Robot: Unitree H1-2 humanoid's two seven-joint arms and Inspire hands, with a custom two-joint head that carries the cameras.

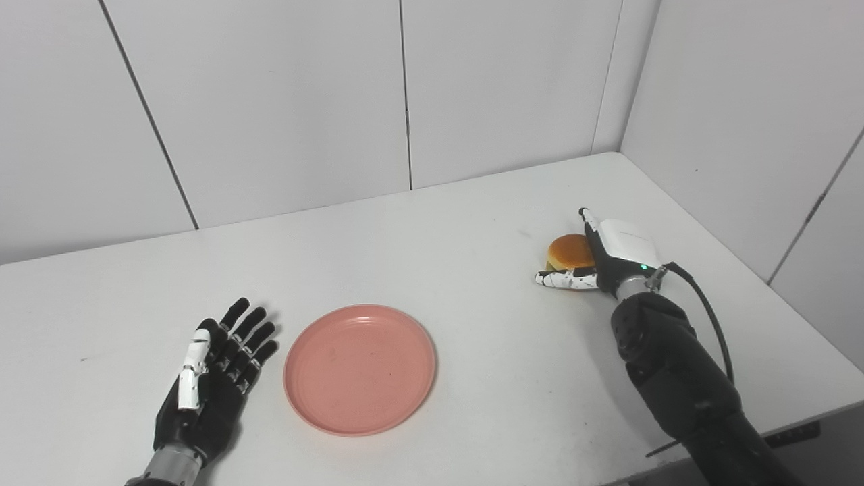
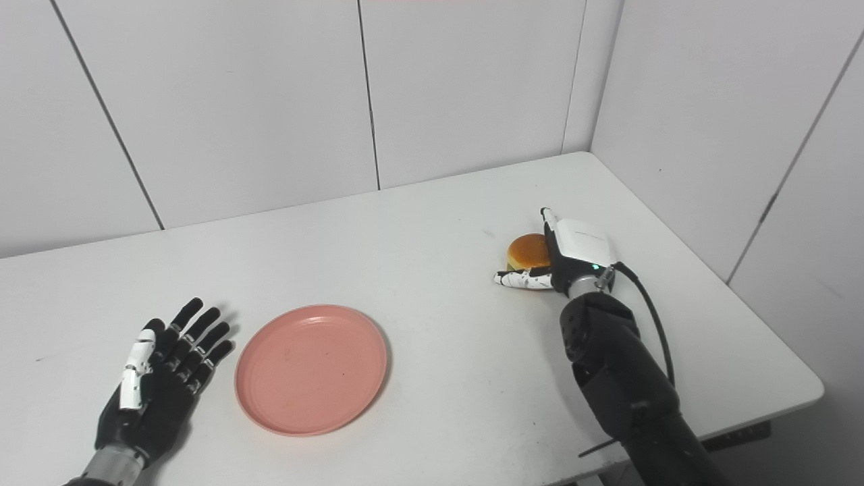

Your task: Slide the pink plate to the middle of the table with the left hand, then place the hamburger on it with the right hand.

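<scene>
Resting left hand (image 1: 216,364): flat on the worktop (image 1: 472,223), fingers spread and holding nothing, just beside the plate's left rim; a stray nudge could push the plate off its spot.
Pink plate (image 1: 360,368): empty, near the front middle of the worktop, well apart from the burger; the carry must cross open surface, so a weak hold may drop the load short.
Hamburger (image 1: 570,251): far right, bun up, against the palm.
Right hand (image 1: 604,260): cupped round the hamburger's right side, thumb across its front; whether it grips firmly I cannot tell, and squeezing unevenly could tip the layers.
</scene>
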